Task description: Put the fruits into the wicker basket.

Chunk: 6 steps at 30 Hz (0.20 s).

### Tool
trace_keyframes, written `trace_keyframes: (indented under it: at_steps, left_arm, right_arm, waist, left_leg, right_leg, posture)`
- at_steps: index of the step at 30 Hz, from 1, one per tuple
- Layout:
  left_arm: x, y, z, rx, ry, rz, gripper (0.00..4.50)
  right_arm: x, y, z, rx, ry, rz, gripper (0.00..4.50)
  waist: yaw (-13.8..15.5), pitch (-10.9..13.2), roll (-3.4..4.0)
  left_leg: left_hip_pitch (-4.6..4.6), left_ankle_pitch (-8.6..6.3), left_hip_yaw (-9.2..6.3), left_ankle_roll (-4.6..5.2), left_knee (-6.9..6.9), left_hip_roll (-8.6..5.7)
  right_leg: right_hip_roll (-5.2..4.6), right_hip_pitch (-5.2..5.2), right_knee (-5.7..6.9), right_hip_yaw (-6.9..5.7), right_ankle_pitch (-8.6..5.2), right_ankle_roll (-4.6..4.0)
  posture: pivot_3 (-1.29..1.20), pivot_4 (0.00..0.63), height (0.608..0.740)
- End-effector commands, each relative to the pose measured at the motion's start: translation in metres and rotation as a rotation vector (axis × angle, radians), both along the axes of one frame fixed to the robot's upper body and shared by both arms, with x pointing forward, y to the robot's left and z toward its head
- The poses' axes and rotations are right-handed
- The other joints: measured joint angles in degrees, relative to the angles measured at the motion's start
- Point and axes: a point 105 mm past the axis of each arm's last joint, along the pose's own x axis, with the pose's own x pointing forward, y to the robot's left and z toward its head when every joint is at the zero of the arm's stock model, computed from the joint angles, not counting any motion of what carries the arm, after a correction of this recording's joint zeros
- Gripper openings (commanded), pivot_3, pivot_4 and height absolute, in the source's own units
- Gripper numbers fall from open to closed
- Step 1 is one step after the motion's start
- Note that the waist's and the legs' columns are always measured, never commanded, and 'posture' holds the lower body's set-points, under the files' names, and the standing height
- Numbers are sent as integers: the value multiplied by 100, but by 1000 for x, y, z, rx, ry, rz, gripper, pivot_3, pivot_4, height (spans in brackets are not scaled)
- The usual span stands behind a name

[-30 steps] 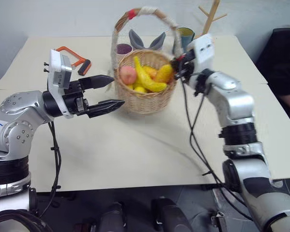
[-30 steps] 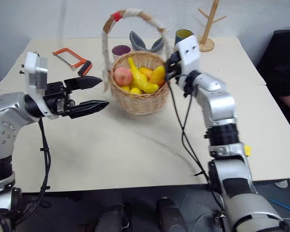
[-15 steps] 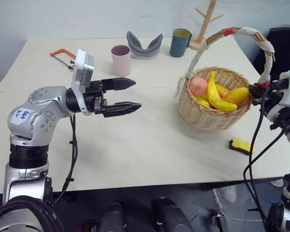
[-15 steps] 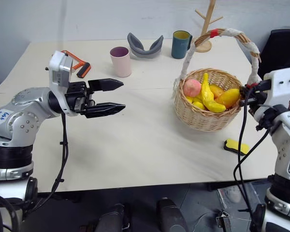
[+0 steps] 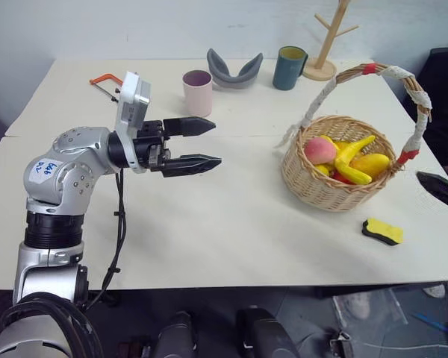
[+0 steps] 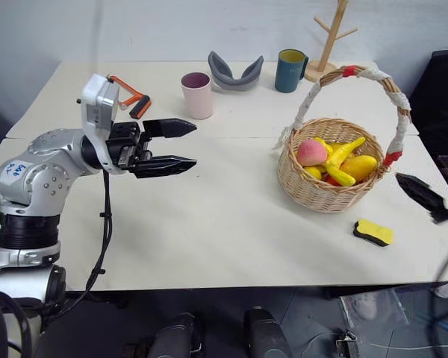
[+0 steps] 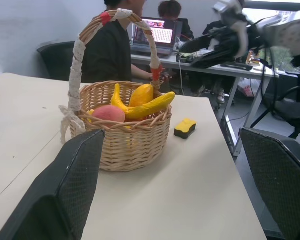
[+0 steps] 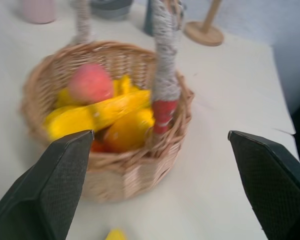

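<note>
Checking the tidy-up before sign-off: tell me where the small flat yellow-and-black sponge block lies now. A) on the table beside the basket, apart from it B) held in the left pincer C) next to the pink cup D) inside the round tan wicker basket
A: the small flat yellow-and-black sponge block lies on the white table just outside the round tan wicker basket, with a gap between them.
</note>
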Motion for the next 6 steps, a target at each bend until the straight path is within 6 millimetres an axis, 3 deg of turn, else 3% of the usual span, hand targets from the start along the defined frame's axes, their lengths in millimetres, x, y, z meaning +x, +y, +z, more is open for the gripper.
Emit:
trace_keyframes:
  at_steps: [1,4,6]
  left_arm:
    - [-1,5,10,-2,-56,-2,4500]
    - [1,6,13,-10,-62,-2,4500]
    - [-1,5,12,-9,-62,-15,4500]
  right_arm:
    - [-37,-8,20,33,32,60,4470]
    - [-56,-9,24,50,79,96,4470]
    - [-57,-9,28,61,65,100,4470]
  waist:
    - [-3,1,-3]
    - [-16,2,-3]
    - [-32,2,-3]
  left_leg:
    - [15,-4,-2,6,-3,0]
    - [67,-27,-4,42,-25,0]
    - [77,-38,-17,44,-23,5]
  right_leg:
    - [1,22,-16,-1,1,1]
    - [3,79,-53,-2,1,2]
    - [7,107,-77,-10,2,3]
  posture:
    - [0,150,740]
    - [0,150,740]
    - [0,150,740]
